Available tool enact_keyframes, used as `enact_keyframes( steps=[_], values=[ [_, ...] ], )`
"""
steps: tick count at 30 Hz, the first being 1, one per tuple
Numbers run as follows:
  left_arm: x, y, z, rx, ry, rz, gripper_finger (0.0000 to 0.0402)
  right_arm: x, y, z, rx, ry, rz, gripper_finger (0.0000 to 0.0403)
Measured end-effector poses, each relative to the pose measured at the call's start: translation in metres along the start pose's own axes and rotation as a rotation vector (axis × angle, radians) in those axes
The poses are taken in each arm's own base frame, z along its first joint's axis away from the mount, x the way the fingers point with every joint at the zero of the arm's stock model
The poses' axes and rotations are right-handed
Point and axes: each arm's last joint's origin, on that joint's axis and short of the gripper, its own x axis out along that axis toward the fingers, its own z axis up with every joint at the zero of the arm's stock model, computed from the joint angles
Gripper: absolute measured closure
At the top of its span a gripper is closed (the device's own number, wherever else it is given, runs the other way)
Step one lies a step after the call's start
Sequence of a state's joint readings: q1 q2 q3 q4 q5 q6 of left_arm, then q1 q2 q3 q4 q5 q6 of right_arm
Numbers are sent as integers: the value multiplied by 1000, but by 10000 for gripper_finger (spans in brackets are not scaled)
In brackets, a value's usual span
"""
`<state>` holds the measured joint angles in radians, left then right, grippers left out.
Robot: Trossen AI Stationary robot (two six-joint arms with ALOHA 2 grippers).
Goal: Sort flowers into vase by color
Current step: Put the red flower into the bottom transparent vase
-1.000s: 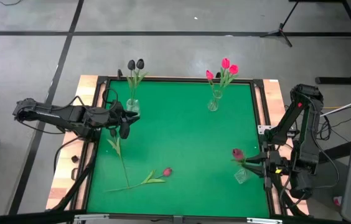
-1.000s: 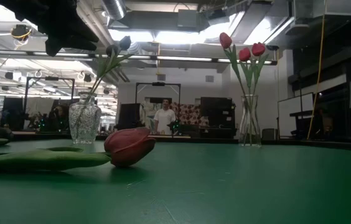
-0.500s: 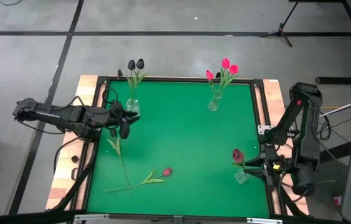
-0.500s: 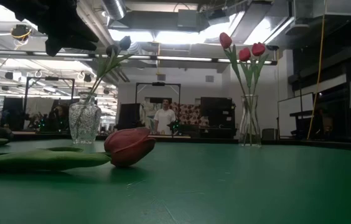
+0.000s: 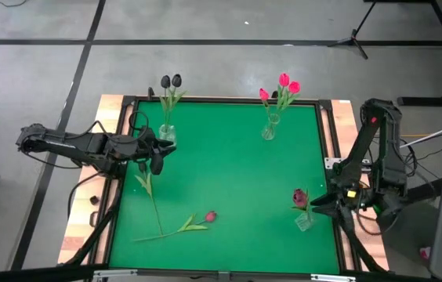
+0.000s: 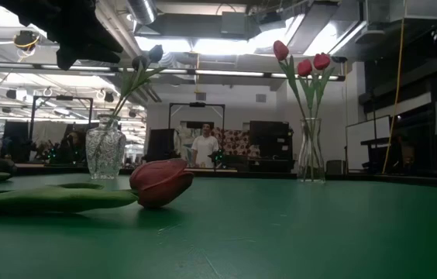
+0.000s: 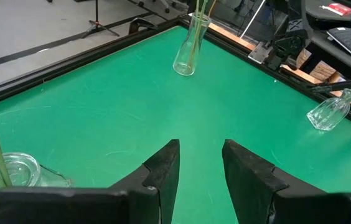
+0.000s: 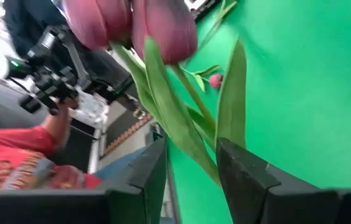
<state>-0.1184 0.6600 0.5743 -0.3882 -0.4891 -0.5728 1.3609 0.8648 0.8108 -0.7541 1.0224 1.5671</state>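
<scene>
My right gripper [image 5: 318,205] is open at the table's right near side. The stems and a leaf [image 8: 191,134] of two maroon tulips [image 5: 299,196] are just beyond its fingertips. These tulips stand in a small glass vase [image 5: 305,222]. My left gripper [image 5: 158,159] hovers open, high by the far-left vase [image 5: 166,133], which holds two black tulips [image 5: 171,81]. A third vase [image 5: 269,130] holds three pink-red tulips [image 5: 284,84]. Two more tulips lie flat on the table: a red-headed one [image 5: 210,216] and one beneath my left gripper, its stem [image 5: 153,205] running toward the near edge. My right gripper comes level from the table's right with its fingertips close to the maroon tulips' stems below the heads [image 8: 163,28]. I cannot tell whether a finger touches the leaf or the stems.
The wooden table frame [image 5: 338,133] borders the green mat. The mat's middle [image 5: 229,172] is bare. A person [image 6: 204,146] stands far back in the room, and a hand and red sleeve [image 8: 32,155] show beyond the table's edge in the right wrist view.
My right arm's elbow and wrist have shifted toward the far edge, while the gripper stays at the maroon tulips. The vase and the tulips have kept their places.
</scene>
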Motion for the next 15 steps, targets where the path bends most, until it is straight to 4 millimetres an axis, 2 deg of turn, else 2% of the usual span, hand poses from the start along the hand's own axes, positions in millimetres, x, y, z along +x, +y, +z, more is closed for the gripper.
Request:
enact_keyframes(
  steps=[6, 9, 15],
  values=[
    [0, 0, 0, 7, 0, 0, 282, -12, -5, 19, 80, -4, 53, 262],
    [0, 0, 0, 7, 0, 0, 282, -17, -9, 29, 72, -59, 72, 262],
    [0, 0, 0, 8, 0, 0, 282, -27, -14, 51, 62, -370, 57, 262]
  ],
)
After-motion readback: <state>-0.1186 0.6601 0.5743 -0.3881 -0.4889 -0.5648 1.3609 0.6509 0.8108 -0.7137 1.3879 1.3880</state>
